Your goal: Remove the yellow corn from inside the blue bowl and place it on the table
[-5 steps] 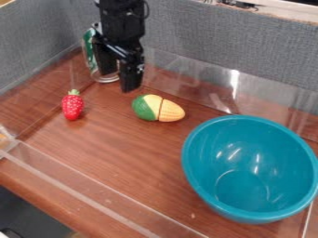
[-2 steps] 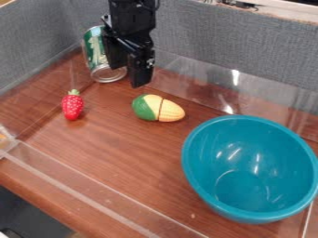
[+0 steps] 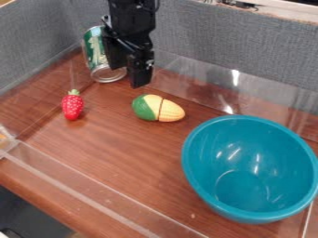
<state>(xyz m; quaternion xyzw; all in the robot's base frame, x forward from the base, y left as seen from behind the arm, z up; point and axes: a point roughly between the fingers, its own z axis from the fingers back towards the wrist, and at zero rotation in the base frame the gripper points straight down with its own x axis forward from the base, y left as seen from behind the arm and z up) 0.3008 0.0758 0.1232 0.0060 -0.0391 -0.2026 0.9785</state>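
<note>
The yellow corn (image 3: 159, 109), a small oval with a green end, lies on the table (image 3: 112, 153) left of the blue bowl (image 3: 248, 169). The bowl sits at the front right and has nothing in it. My gripper (image 3: 128, 74) hangs pointing down above the table, behind and a little left of the corn. It is open, apart from the corn, with nothing between its fingers.
A green tin can (image 3: 97, 46) stands just behind and left of the gripper. A red toy strawberry (image 3: 73, 105) lies at the left. Clear acrylic walls (image 3: 199, 79) edge the tabletop, with a grey partition behind.
The gripper has shifted slightly right and up since the oldest frame, uncovering more of the green can. Corn, bowl and strawberry have not moved.
</note>
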